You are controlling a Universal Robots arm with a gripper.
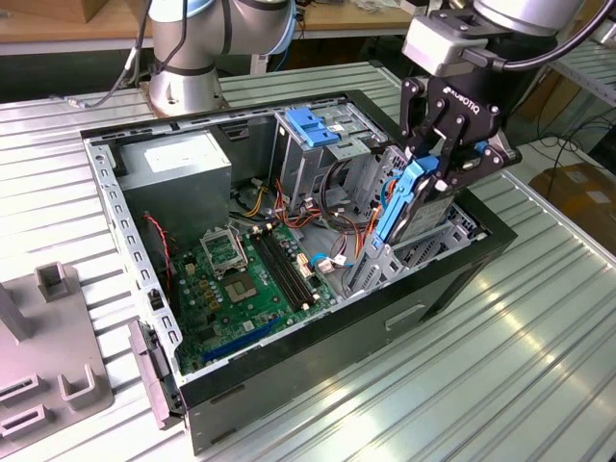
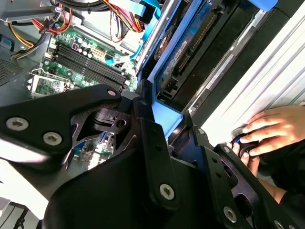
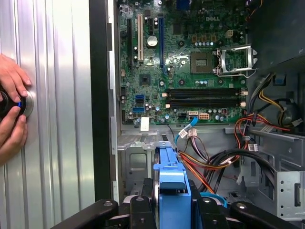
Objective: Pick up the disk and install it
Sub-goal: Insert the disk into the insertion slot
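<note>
Clamped by the gripper [image 1: 430, 183] on its blue frame, the disk [image 1: 412, 204] stands on edge between the black fingers [image 3: 143, 210], directly beneath the wrist, partly lowered into the drive bay at the open computer case [image 1: 144, 289] on the exterior view's right, beside the green motherboard [image 1: 245, 279]; a person's hand [image 2: 271, 130] on the ribbed table [image 1: 500, 366] nearby

Blue-framed disk [image 3: 171, 183] beside green motherboard [image 3: 181, 67]
</note>
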